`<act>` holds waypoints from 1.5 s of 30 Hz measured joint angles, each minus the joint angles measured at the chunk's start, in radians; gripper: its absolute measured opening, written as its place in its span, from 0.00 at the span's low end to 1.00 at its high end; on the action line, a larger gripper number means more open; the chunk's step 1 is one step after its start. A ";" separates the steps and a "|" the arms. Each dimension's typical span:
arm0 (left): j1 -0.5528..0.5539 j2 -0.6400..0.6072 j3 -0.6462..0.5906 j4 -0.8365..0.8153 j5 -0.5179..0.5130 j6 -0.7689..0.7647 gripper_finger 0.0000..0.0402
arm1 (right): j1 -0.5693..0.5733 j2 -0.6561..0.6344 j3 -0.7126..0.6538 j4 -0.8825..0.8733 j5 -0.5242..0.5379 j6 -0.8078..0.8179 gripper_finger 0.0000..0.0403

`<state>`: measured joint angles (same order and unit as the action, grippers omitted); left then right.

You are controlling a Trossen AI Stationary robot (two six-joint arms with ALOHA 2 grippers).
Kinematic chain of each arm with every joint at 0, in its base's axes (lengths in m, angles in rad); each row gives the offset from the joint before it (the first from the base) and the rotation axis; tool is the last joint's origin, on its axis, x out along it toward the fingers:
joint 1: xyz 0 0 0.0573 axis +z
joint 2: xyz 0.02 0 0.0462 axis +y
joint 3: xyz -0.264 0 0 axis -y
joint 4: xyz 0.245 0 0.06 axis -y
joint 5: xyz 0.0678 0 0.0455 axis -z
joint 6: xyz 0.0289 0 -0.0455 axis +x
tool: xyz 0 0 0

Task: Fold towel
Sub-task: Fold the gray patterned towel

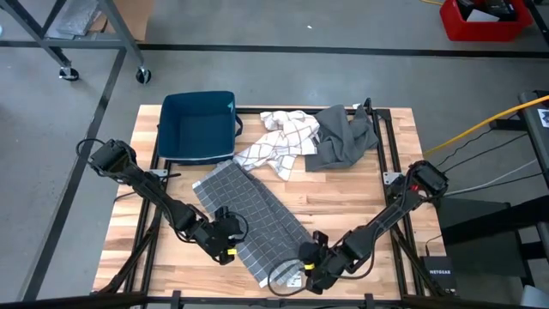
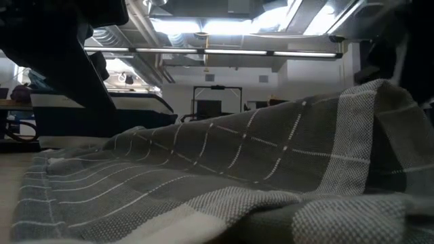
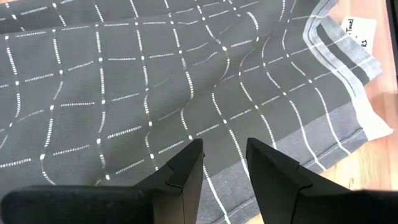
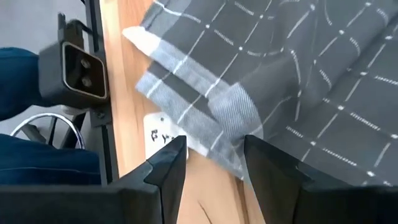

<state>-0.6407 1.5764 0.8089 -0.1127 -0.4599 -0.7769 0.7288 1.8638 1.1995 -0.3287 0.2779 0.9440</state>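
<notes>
Flanking the grey towel (image 1: 250,221), both grippers' jaws stand spread at its near edges.

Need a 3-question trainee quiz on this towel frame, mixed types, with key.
1. True or false: the grey checked towel lies inside the blue bin.
2. Multiple choice: where is the right hand? A) over the bin B) at the towel's near corner C) on the plain grey cloth
3. Fill in: the left hand is at the towel's ____ edge, its fingers slightly apart over the fabric.

Key: 1 false, it lies spread on the table. 2 B. 3 left.
</notes>
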 joint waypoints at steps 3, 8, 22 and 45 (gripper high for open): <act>0.000 0.000 0.000 -0.001 0.000 0.000 0.29 | -0.002 0.013 0.000 0.002 0.000 0.003 0.42; 0.000 0.000 0.000 -0.001 0.000 0.000 0.29 | -0.003 0.017 0.000 -0.027 0.087 0.046 0.42; 0.000 0.000 0.000 -0.002 0.000 0.000 0.29 | -0.024 0.022 0.000 -0.049 0.159 0.189 0.16; -0.001 -0.001 0.000 -0.003 0.000 -0.035 0.29 | 0.108 -0.004 0.000 -0.261 0.233 1.085 0.02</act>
<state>-0.6415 1.5753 0.8089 -0.1154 -0.4599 -0.8123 0.8364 1.8595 1.1995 -0.5894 0.5105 2.0288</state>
